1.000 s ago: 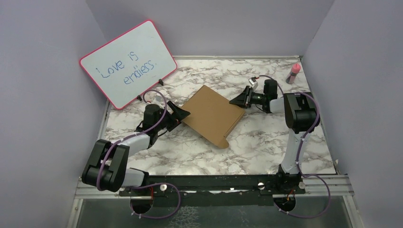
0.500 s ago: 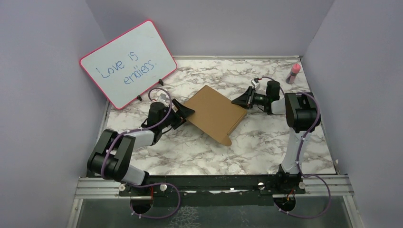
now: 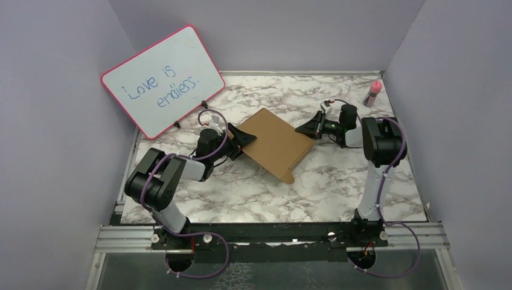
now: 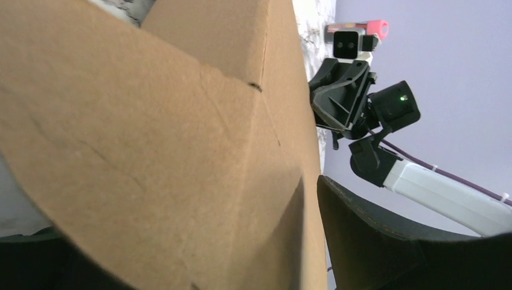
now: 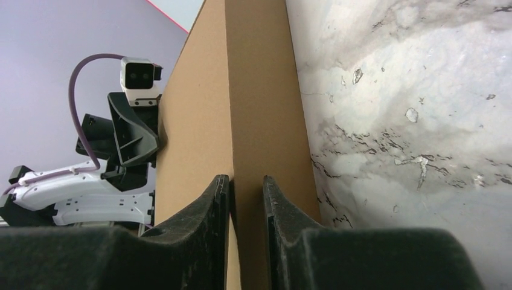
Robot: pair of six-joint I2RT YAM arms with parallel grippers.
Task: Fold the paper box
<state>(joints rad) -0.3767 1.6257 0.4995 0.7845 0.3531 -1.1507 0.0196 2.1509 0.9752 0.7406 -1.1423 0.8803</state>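
The paper box [image 3: 273,142] is a brown cardboard mailer lying folded at the middle of the marble table, with one flap [image 3: 286,177] sticking out at its near corner. My left gripper [image 3: 244,139] is open, and the box's left corner sits between its spread fingers. In the left wrist view the cardboard [image 4: 169,133] fills the frame beside one black finger [image 4: 386,241]. My right gripper [image 3: 307,128] is shut on the box's right edge. In the right wrist view its fingertips [image 5: 221,187] pinch the cardboard wall [image 5: 253,109].
A pink-framed whiteboard [image 3: 162,80] leans at the back left. A pink-capped bottle [image 3: 374,92] stands at the back right corner. Purple walls close in the table [image 3: 241,187] on three sides.
My left arm has reached right and forward, bringing its open jaws around the box's left corner. The box has shifted slightly to the right. The right gripper has kept its hold and drifted slightly right.
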